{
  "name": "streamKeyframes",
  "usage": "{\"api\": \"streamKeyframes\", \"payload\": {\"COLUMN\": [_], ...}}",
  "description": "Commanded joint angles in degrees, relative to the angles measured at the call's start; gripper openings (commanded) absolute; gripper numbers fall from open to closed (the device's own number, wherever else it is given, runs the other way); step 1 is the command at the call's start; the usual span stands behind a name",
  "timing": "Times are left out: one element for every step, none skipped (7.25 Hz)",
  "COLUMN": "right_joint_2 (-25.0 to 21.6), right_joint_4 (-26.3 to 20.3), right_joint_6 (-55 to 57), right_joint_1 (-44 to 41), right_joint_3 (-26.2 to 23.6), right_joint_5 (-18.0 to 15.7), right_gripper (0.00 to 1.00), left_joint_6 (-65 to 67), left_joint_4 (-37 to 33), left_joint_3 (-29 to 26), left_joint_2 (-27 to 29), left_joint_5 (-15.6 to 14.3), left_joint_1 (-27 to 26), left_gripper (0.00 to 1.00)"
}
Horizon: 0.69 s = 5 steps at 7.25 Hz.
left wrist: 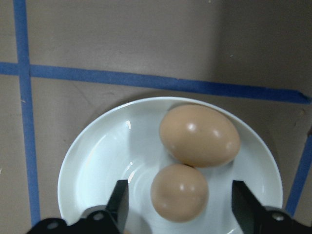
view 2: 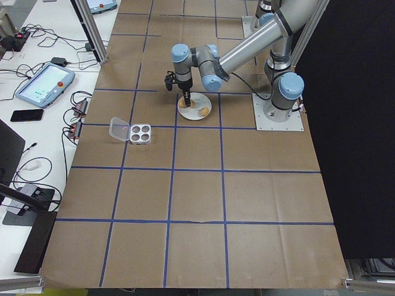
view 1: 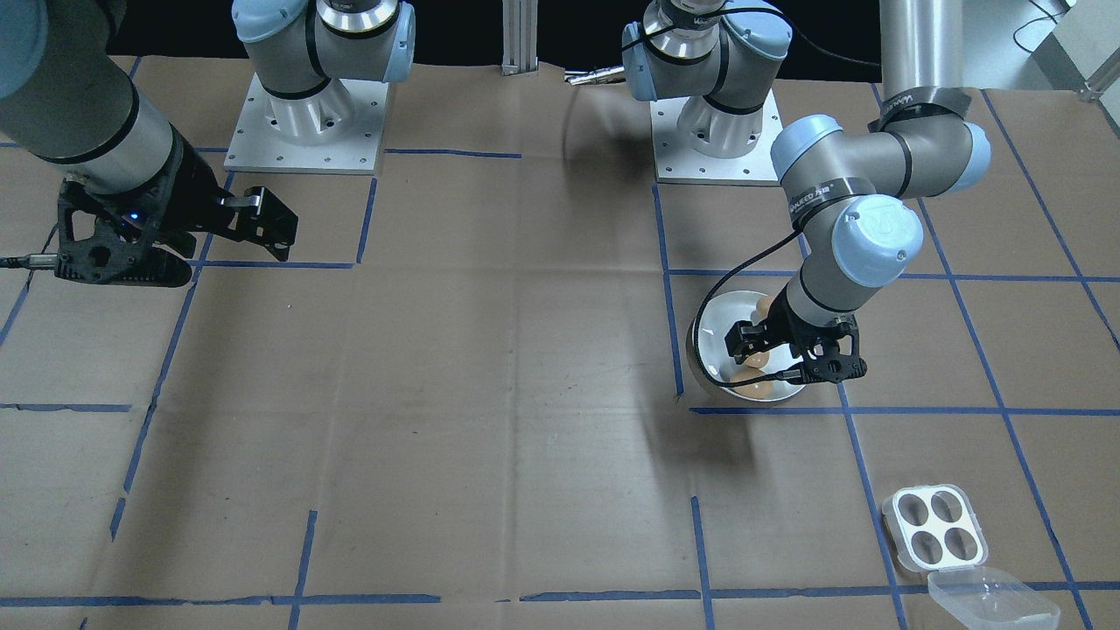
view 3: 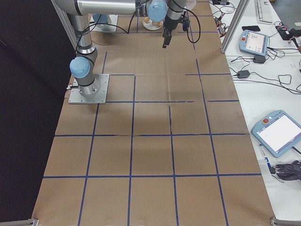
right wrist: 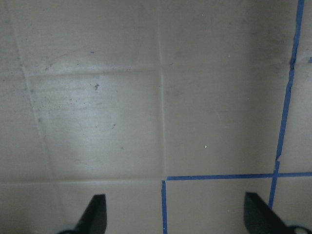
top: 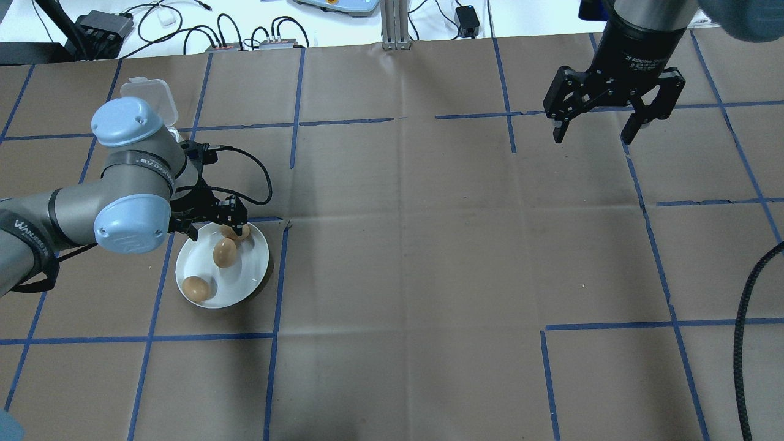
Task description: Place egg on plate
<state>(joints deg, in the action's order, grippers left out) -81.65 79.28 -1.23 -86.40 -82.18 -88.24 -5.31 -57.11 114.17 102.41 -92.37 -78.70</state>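
Eggs (top: 225,252) on plate (top: 245,283), open left hand (left wrist: 178,204) astride one.

Two silver arms (top: 67,208) with pale blue joint caps (black cable looped alongside) carry black tools.

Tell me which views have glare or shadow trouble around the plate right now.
Left wrist view: sharp, small glints on the eggs and the plate, top right corner dim. Overhead view: the left pincer and arm partly cover one egg. Front-facing view: the arm blocks much of the plate. Right wrist view: a soft bright patch on bare paper.
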Motion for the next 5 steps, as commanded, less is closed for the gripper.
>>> {"api": "streamKeyframes", "payload": {"right_joint_2": [0.0, 0.0, 0.0, 0.1, 0.0], "right_joint_4": [0.0, 0.0, 0.0, 0.0, 0.0], "right_joint_6": [0.0, 0.0, 0.0, 0.0, 0.0], "right_joint_1": [0.0, 0.0, 0.0, 0.0, 0.0], "right_joint_3": [0.0, 0.0, 0.0, 0.0, 0.0], "right_joint_5": [0.0, 0.0, -0.1, 0.0, -0.1], "right_gripper": [1.00, 1.00, 1.00, 1.00, 1.00], "left_joint_6": [0.9, 2.5, 5.7, 8.2, 11.3], "left_joint_4": [-11.7, -17.9, -22.0, -24.5, -25.9], "left_joint_3": [-9.4, -14.2, -17.9, -20.2, -21.4], "left_joint_2": [-4.0, -6.2, -7.1, -7.7, -7.9], "left_joint_5": [0.0, 0.3, 0.4, 0.4, 0.4], "left_joint_1": [-0.7, -1.3, -3.5, -6.5, -9.3], "left_gripper": [1.00, 1.00, 1.00, 1.00, 1.00]}}
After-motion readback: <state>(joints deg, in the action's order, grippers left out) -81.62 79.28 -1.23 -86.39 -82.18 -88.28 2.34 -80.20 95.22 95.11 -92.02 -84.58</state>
